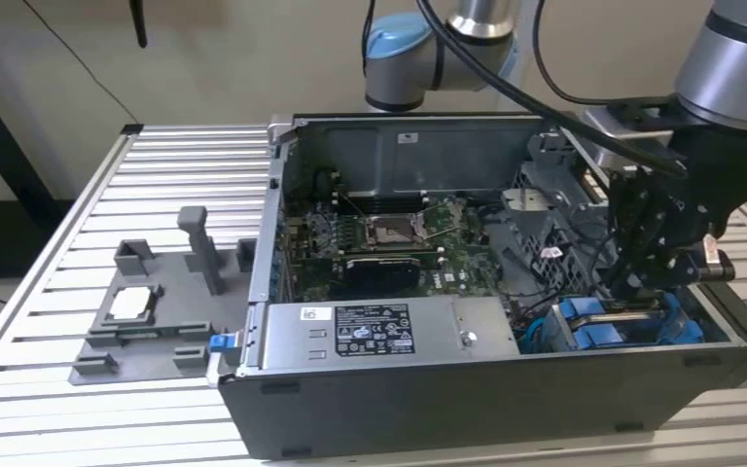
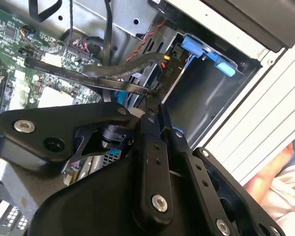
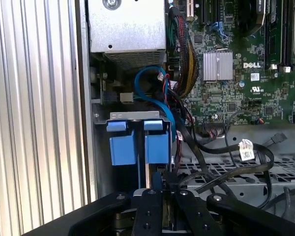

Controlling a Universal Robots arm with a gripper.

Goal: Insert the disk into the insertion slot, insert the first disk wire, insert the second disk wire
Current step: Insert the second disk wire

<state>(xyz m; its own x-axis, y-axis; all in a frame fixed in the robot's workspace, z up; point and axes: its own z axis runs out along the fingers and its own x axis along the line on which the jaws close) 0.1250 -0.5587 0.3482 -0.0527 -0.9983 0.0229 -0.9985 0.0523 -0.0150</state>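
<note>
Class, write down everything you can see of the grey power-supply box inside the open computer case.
The power-supply box is a rectangular silver-grey metal box lying flat along the wall of the case nearest the exterior camera, toward the exterior view's left. Its top carries a black-and-white label and a screw near one end. In the first wrist view, one end face is a perforated grille, and a bundle of coloured wires runs beside it. Nothing rests on top.

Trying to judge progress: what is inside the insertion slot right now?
Two blue plastic blocks sit in the insertion slot, close to the gripper. Past those blocks, the second wrist view shows the slot's dark interior and the thin edge of a disk standing in it.
</note>
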